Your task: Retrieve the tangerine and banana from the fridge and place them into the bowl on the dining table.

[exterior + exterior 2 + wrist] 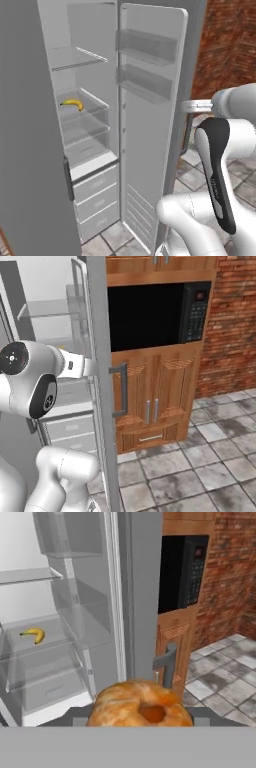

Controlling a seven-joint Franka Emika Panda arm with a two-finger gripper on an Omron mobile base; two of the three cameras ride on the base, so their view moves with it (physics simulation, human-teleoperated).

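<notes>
Sideways banana (72,104) on fridge (90,55) shelf

Tangerine (140,704) in gripper (140,721); banana (33,634) on fridge (142,597) shelf.

Orange fruit at the fingers, pale fridge and red brick beyond

Between the dark finger tips (140,716) sits the tangerine (140,704), mottled orange and pale yellow with a deeper orange dimple in its middle. Beyond the fingers and to their left, the fridge (145,150) is light grey outside and near white inside, with clear glass shelves and white drawers; its handle looks dark grey. On one shelf lies the banana (72,104), bright yellow with what seem to be dark tips, though it is small here. To the right of the fingers stand warm orange-brown wooden cabinets (150,401), a glossy black microwave (155,313), a red-brown brick wall (235,326) and grey mottled floor tiles (200,466).
</notes>
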